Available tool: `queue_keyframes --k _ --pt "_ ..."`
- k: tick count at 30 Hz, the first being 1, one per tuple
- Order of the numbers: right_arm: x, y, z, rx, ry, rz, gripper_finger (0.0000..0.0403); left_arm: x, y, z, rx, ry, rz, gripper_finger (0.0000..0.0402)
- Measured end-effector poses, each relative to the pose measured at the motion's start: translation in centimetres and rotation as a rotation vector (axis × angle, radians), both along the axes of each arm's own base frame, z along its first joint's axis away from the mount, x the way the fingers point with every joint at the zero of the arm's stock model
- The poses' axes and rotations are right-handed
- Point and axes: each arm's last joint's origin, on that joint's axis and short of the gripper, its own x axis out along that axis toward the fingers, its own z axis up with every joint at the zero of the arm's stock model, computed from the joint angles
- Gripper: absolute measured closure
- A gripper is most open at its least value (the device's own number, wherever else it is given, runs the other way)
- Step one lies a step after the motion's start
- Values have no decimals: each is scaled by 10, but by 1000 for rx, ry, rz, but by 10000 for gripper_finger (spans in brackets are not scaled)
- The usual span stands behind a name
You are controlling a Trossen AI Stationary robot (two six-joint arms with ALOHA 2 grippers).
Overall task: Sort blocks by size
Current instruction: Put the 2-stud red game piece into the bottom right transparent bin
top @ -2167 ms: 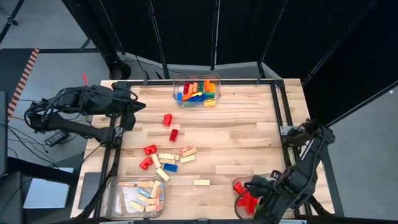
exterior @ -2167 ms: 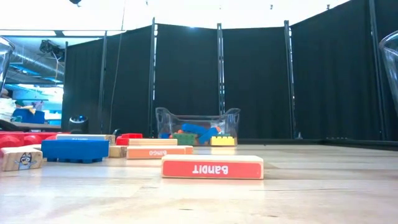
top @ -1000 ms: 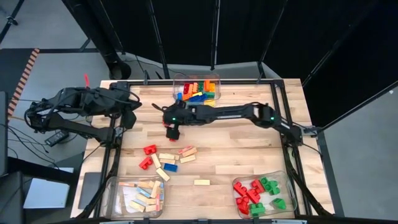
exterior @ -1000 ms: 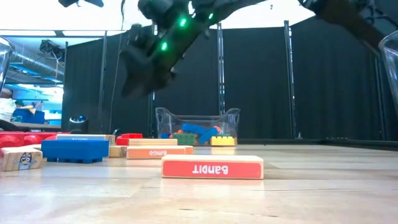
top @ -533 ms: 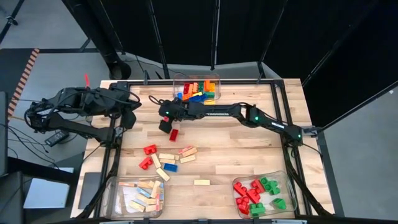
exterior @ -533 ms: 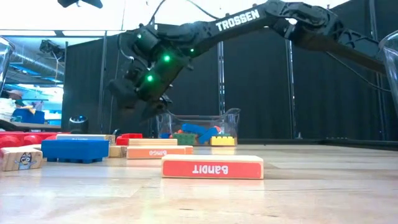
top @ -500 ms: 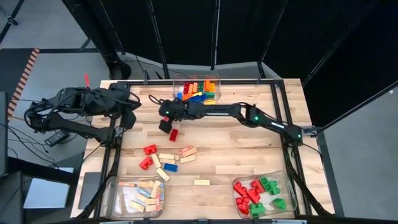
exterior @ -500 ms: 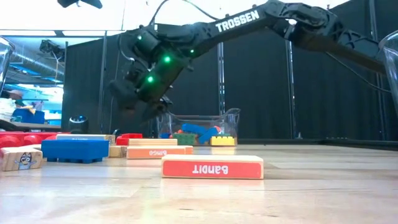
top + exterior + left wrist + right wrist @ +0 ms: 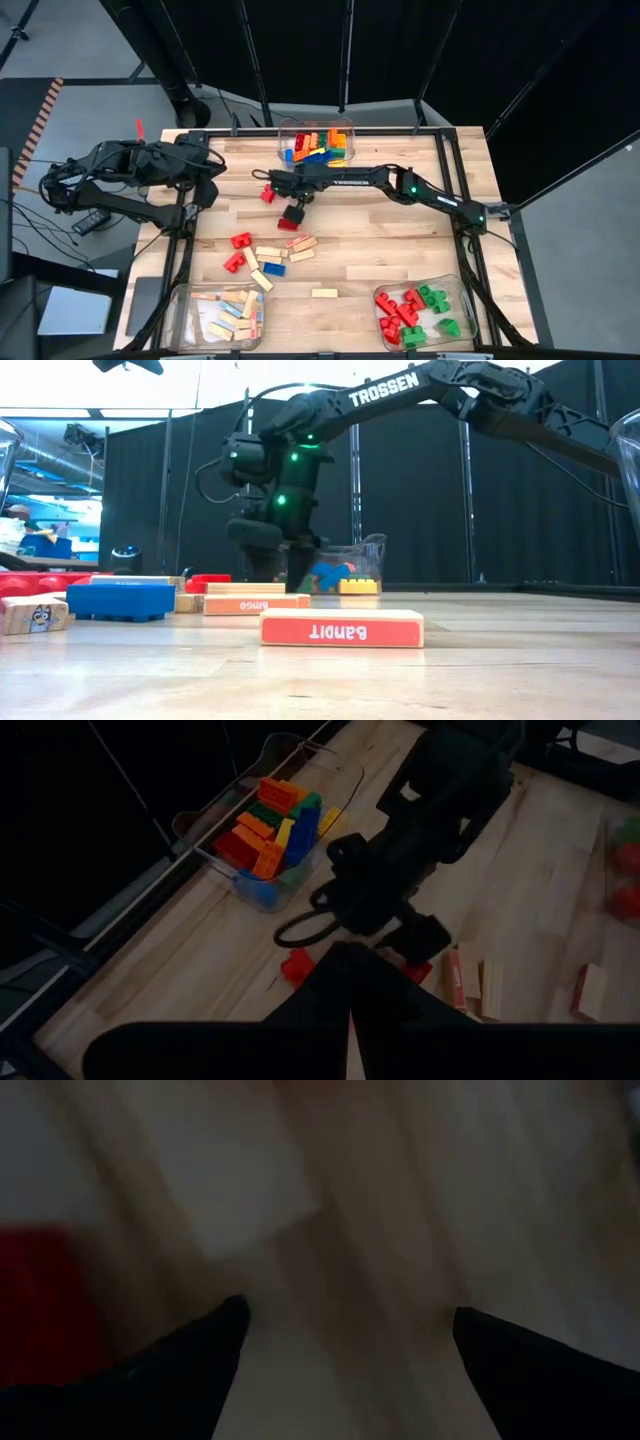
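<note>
My right gripper (image 9: 292,213) points down, open, low over the table's middle, right above a red block (image 9: 286,225). The wrist view shows its fingers (image 9: 225,1330) apart over bare wood, with a red block (image 9: 40,1300) outside one finger. A second red block (image 9: 268,193) lies just left of it. More blocks lie nearer the front: red ones (image 9: 241,240), tan bars (image 9: 300,248), a blue brick (image 9: 274,268) and a lone tan bar (image 9: 323,293). My left gripper (image 9: 350,1020) waits shut above the far left corner.
A clear bin (image 9: 316,146) of coloured bricks stands at the far edge. Another bin (image 9: 222,315), holding tan bars, is at the near left. A third (image 9: 420,315), with red and green blocks, sits near right. Bare wood lies right of centre.
My right gripper has come down toward the table and moved a long way toward the far and left edges. It has tipped from a slant to pointing almost straight down, and its fingers have opened wide. The red block by it has turned and shifted slightly.
</note>
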Motion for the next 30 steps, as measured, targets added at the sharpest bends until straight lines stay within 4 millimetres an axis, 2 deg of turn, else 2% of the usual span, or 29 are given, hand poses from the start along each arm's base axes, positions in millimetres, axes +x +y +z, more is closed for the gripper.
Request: queue_keyframes --k 2,6,9,13,17,22,30 --pt "0 7 7 1 -1 79 31 0 0 0 0 0 0 388" --pt "15 16 39 -152 -205 162 31 0 0 0 0 0 0 388" --pt "27 5 55 -241 -375 134 31 0 0 0 3 -2 5 388" --pt "37 -9 42 -225 -464 83 37 0 0 0 6 -7 10 388" --pt "43 -14 39 -225 -520 78 46 0 0 1 6 -8 10 388" --pt "46 -17 21 -258 -494 119 55 0 1 1 14 -11 22 388" --pt "44 -36 26 -258 -537 17 82 0 1 1 25 -12 36 388"
